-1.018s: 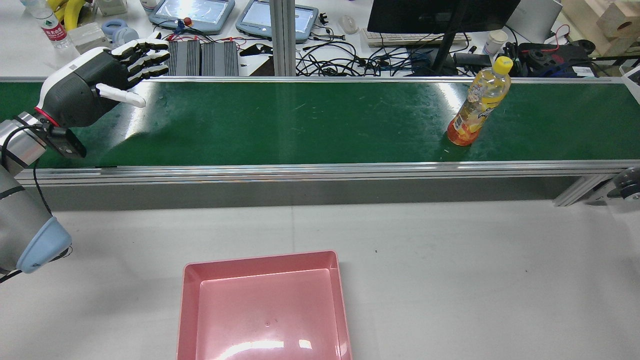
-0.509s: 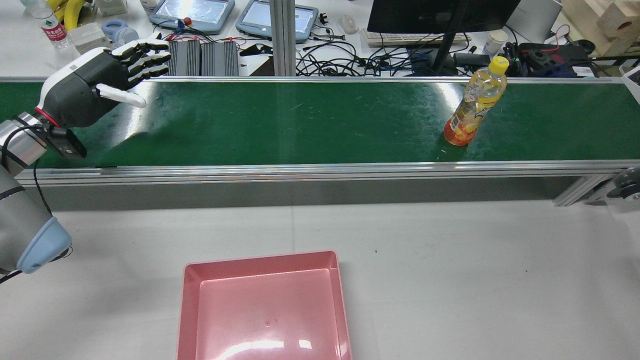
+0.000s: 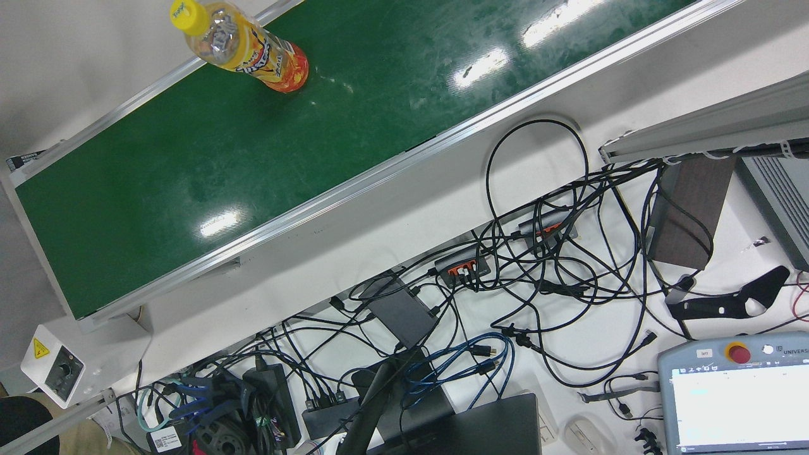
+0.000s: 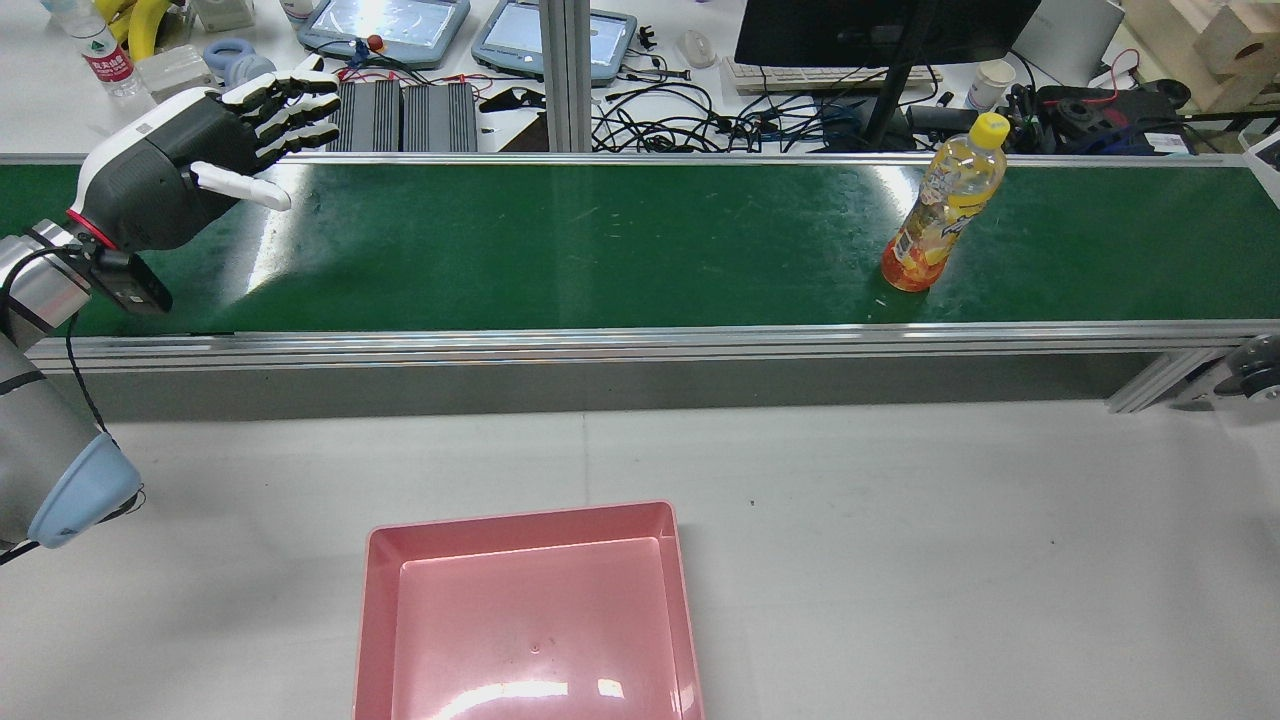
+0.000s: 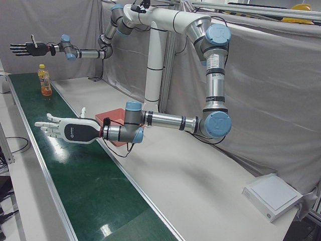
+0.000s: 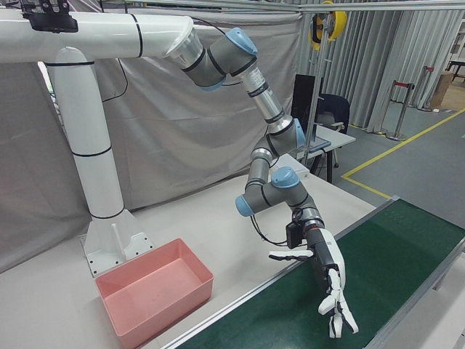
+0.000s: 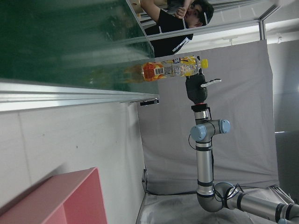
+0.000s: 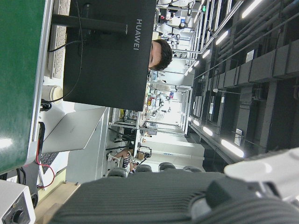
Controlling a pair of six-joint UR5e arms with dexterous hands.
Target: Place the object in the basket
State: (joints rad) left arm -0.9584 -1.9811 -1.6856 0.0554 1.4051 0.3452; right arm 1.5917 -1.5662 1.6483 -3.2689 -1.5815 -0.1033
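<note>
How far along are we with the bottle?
Nothing done yet: the pink basket is empty. Nothing in hand: left hand and right hand are both open, the bottle stands upright on the green belt. Left: grasp it, carry it over, set it in the basket.

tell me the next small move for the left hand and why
Probably hold the open left hand low over the green belt and wait: the juice bottle stands upright far along the belt, well out of reach, and the pink basket is empty.
</note>
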